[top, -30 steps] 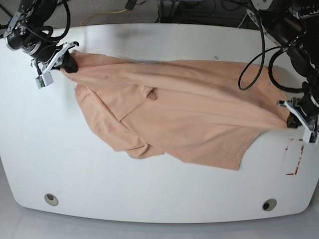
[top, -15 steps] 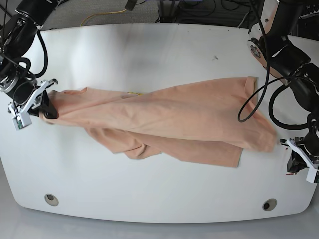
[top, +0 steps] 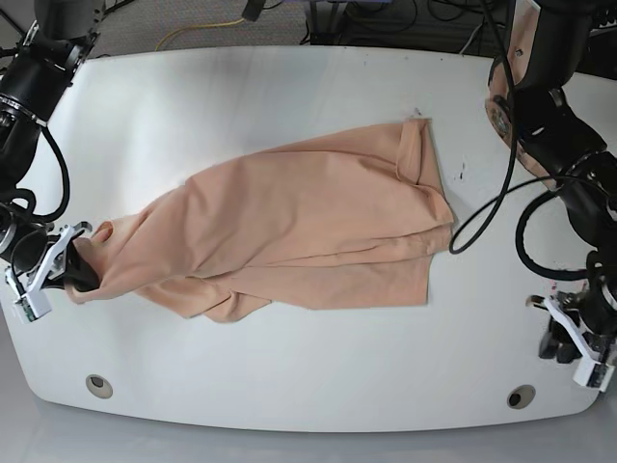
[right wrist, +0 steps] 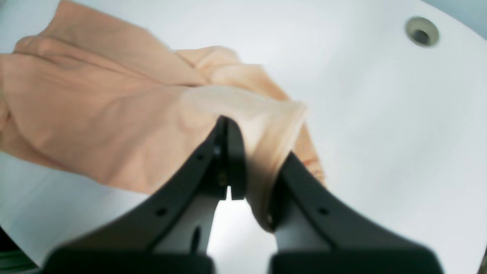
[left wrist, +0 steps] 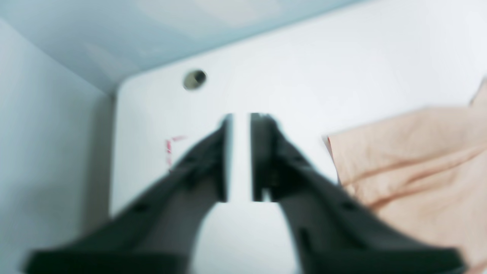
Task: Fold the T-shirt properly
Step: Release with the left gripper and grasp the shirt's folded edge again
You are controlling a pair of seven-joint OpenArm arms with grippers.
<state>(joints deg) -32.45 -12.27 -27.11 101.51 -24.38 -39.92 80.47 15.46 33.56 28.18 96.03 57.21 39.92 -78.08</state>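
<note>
The peach T-shirt (top: pixel 299 227) lies on the white table (top: pixel 289 376), spread across the middle in a loose, long shape. It runs from the near left part of the table up toward the far right part. One end has a folded hem corner (top: pixel 416 149) that points to the far edge. The fabric has many soft wrinkles, and a second layer shows under the near edge of the cloth.

The right gripper (top: pixel 67 273) is near the left edge of the table, toward the near left corner. In the right wrist view the right gripper (right wrist: pixel 249 152) has a fold of the T-shirt (right wrist: pixel 114 114) pinched between its black fingers (right wrist: pixel 228 160), with the cloth draped over one finger. So it holds the left end of the garment.

The left gripper (top: pixel 569 340) is beside the right edge, close to the near right corner, and it is well apart from the T-shirt. In the left wrist view the left gripper (left wrist: pixel 239 156) shows a narrow gap between its fingers (left wrist: pixel 266 152), with only white table seen through it; it holds nothing. The edge of the T-shirt (left wrist: pixel 414 160) is to the right in that view. A small round hole (top: pixel 522 396) is in the table near this corner, and another round hole (top: pixel 98 386) is near the near left corner.
</note>
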